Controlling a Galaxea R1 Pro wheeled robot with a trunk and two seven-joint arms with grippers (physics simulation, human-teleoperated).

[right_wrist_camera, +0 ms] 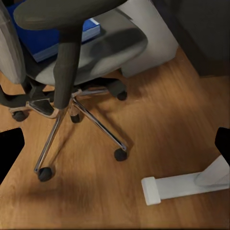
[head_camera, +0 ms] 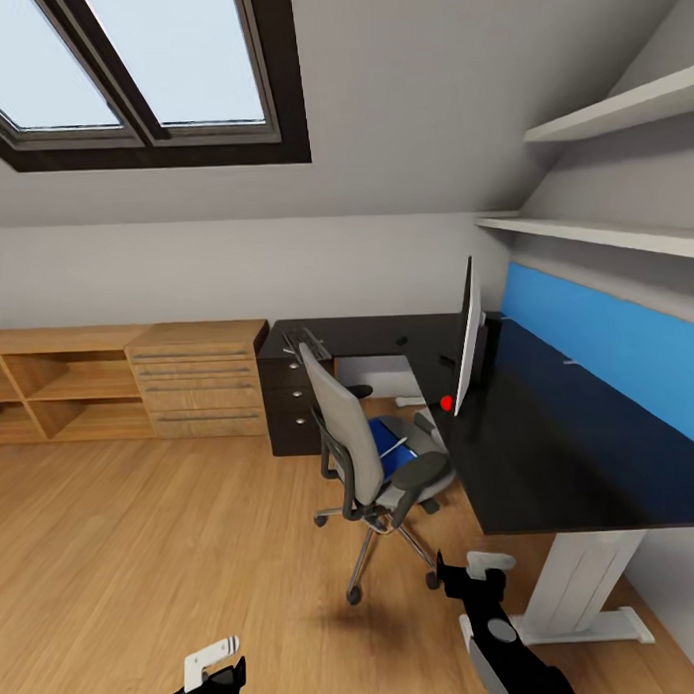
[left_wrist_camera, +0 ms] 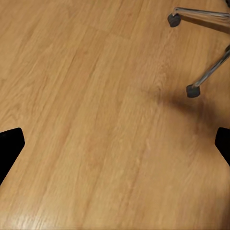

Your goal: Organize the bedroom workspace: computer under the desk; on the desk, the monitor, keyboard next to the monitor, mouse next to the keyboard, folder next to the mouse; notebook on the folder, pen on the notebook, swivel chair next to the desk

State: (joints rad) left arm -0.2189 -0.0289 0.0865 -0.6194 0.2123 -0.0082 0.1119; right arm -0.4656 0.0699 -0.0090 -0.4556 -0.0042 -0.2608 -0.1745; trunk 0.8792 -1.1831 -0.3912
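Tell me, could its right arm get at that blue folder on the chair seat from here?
Probably not yet. The right gripper hangs low beside the swivel chair, and the chair's armrest stands between it and the blue folder.

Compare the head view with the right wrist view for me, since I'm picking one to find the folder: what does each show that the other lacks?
Head view alone: the monitor standing on the desk, the keyboard on the desk's far wing, the skylight, the wooden shelving, and the left gripper and right gripper.

Right wrist view alone: the chair's wheeled base seen close up.

Both: the swivel chair, the blue folder on its seat, the desk's white foot and the wooden floor.
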